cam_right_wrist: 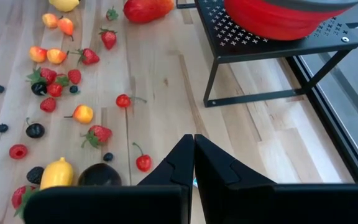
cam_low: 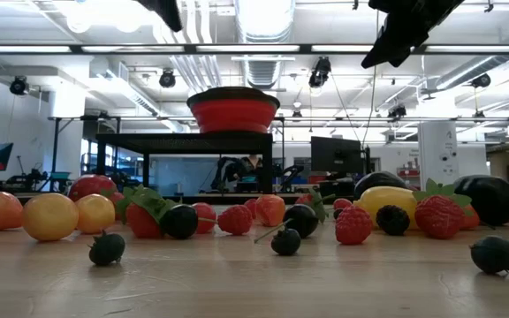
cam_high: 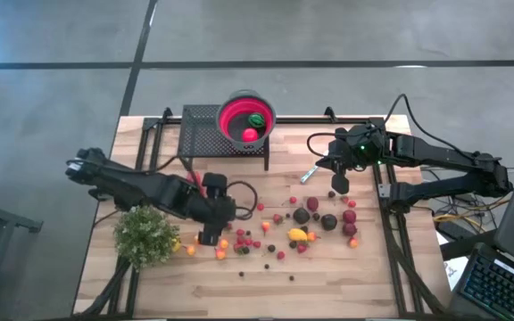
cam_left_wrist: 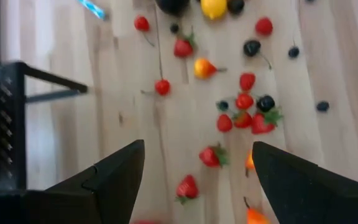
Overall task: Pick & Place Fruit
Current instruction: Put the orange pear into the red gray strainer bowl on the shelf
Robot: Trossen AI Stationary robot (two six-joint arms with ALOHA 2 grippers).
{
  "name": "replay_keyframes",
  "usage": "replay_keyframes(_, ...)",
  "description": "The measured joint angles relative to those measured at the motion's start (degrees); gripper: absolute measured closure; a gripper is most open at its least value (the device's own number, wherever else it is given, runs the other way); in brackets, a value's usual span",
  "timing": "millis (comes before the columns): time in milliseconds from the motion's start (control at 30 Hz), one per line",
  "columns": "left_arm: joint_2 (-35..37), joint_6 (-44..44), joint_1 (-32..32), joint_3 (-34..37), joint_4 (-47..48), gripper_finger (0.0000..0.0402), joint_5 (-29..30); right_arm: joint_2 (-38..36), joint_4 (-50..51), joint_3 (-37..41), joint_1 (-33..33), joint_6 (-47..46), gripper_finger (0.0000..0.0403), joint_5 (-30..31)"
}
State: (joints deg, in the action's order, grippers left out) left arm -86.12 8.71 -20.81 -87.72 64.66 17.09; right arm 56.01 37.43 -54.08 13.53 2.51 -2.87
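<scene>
Only the high view is showing a red and a green piece lying inside the red bowl [cam_high: 246, 117] on the black rack [cam_high: 205, 130]; the low view is hiding them behind its rim. The fruit [cam_high: 298, 235] is lying scattered across the bench [cam_high: 239, 285], mostly round, no clear axis. The left gripper [cam_high: 210, 237] is hovering with fingers spread, empty. The right gripper [cam_high: 339, 185] is hovering with fingers pressed together, empty.

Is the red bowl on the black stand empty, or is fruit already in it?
Not empty. In the high view the red bowl on the black stand holds two pieces: a green one and a pinkish-red one.
</scene>
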Motion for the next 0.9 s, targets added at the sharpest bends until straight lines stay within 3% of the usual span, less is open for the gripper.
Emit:
replay_keyframes(300, -0.1, 4.1, -3.7, -0.1, 2.1, 0.011, 0.6, 0.0, -1.2, 0.0, 0.0, 0.0, 0.0394, 0.0)
replay_keyframes(500, 0.0, 10.5, -3.8, 0.0, 10.0, 0.0111, 0.8, 0.0, -1.2, 0.0, 0.0, -0.6, 0.0394, 0.0)
replay_keyframes(900, 0.0, 8.8, -3.8, 2.4, 4.1, 0.0112, 0.8, 0.0, -1.8, 0.0, 0.0, -1.1, 0.0394, 0.0)
